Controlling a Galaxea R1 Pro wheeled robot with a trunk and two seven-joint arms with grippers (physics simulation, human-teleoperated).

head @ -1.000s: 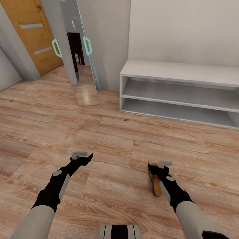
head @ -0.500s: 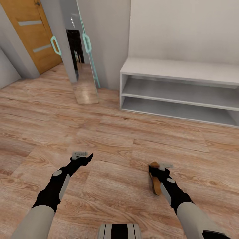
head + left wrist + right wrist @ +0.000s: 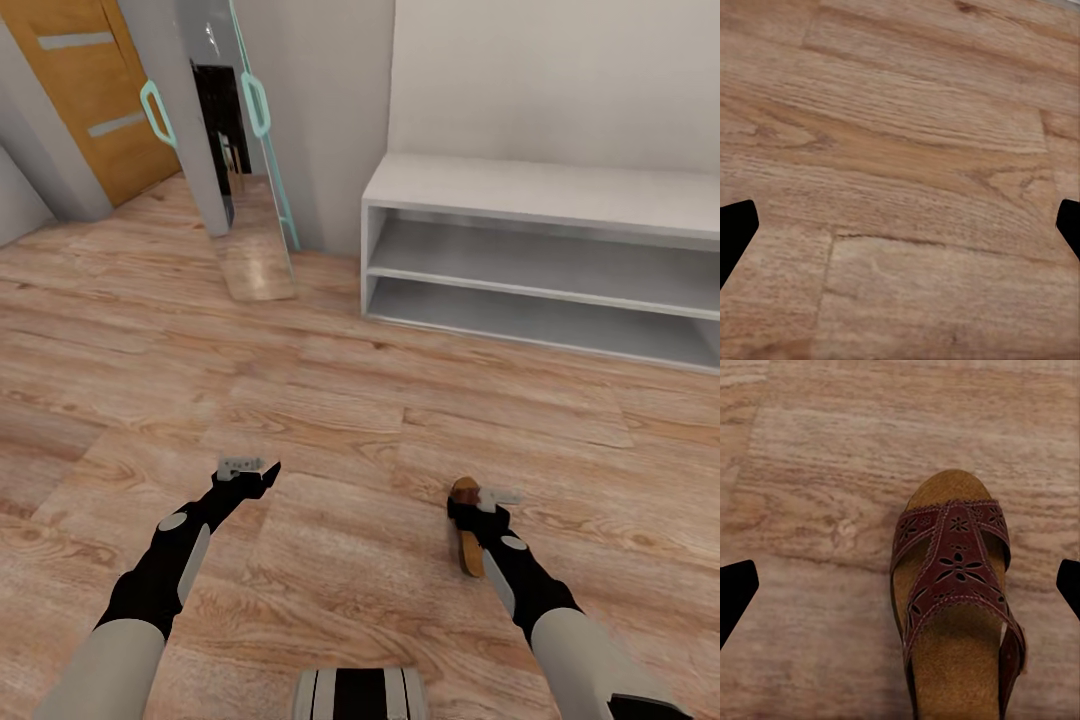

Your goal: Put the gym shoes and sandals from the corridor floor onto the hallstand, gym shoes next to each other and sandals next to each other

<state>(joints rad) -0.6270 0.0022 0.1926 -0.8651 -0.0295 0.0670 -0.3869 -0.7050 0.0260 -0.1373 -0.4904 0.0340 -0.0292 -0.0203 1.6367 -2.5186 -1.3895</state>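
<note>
One brown sandal (image 3: 467, 550) (image 3: 956, 585) with a dark reddish cut-out strap lies on the wood-plank corridor floor (image 3: 330, 450). My right gripper (image 3: 482, 500) (image 3: 904, 585) hangs over it, open, with its fingertips (image 3: 736, 589) wide of the sandal on both sides and not touching it. My left gripper (image 3: 250, 470) (image 3: 900, 225) is open over bare planks. A low white two-tier shelf unit (image 3: 540, 195) stands against the far wall. The picture's top edge cuts off the wall above it, so I cannot tell whether it is the hallstand. The gym shoes are out of view.
A tall standing mirror (image 3: 240, 160) with a teal frame leans at the wall corner left of the shelf unit. An orange wooden door (image 3: 95, 100) is at the far left. My own base (image 3: 360, 695) shows at the bottom edge.
The whole picture has shifted: shelf unit, mirror and door sit higher, so the camera moved. The sandal's toe now shows more beyond the right gripper. Both arms keep their place in the picture.
</note>
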